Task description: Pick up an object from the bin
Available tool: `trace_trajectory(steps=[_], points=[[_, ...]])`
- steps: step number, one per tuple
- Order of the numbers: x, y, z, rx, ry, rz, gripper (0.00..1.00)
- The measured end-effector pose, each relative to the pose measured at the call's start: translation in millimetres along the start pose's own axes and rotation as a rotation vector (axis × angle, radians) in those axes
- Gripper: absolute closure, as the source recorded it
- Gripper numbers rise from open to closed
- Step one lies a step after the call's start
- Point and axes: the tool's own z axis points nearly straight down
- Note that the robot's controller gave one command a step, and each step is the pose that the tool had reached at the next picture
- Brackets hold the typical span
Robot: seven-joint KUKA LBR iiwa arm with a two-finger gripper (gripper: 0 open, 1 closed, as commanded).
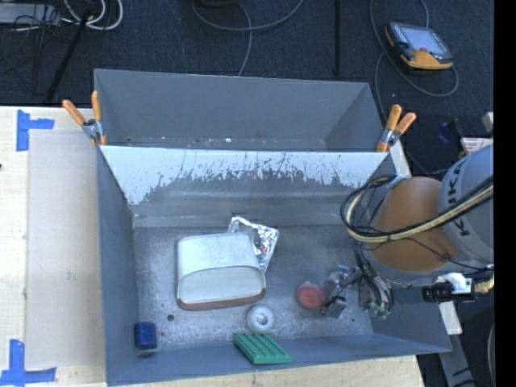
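Observation:
My gripper [340, 293] is low in the bin's right part, close to the floor. Just to its left lies a small red round thing [309, 297], touching or nearly touching the gripper's tip. A little further left and nearer the front sits a small silvery-white round cap [260, 318]. A green ridged block [262, 348] lies at the front wall below the cap.
A white cushion-like box with a brown base [219, 272] fills the bin's middle, with crumpled foil [260, 241] at its back right corner. A small blue cube [145, 334] sits in the front left corner. The arm's orange cover and cables hang over the right wall.

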Motion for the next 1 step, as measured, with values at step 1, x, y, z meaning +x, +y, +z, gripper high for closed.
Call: trace_trajectory(steps=[1], points=[[0.0, 0.3, 0.0, 0.000, 0.000, -0.001, 0.00]])
